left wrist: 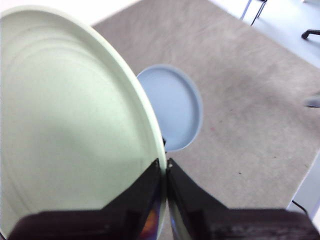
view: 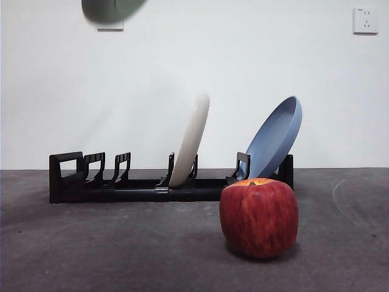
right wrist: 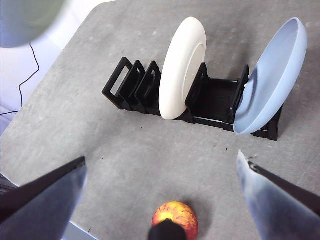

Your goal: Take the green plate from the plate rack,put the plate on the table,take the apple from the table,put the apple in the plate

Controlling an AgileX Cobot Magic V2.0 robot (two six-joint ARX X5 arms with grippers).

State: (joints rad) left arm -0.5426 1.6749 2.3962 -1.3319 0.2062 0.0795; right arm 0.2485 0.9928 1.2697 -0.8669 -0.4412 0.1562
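My left gripper (left wrist: 164,170) is shut on the rim of the green plate (left wrist: 65,125), holding it high in the air. Only the plate's lower edge (view: 112,9) shows at the top of the front view, above the left end of the plate rack (view: 121,188). From the right wrist it is a blur (right wrist: 27,20) at a corner. The apple (view: 259,216) stands on the table (view: 121,255) in front of the rack's right end. My right gripper (right wrist: 161,157) hangs open high above the apple (right wrist: 175,217), nothing between its jaws.
A cream-white plate (view: 191,140) stands in the rack's middle slot and a blue plate (view: 276,137) leans in its right end. The rack's left slots (right wrist: 132,82) hold nothing. A wall socket (view: 365,20) sits at the upper right. The table's edge (right wrist: 35,100) runs beyond the rack's left end.
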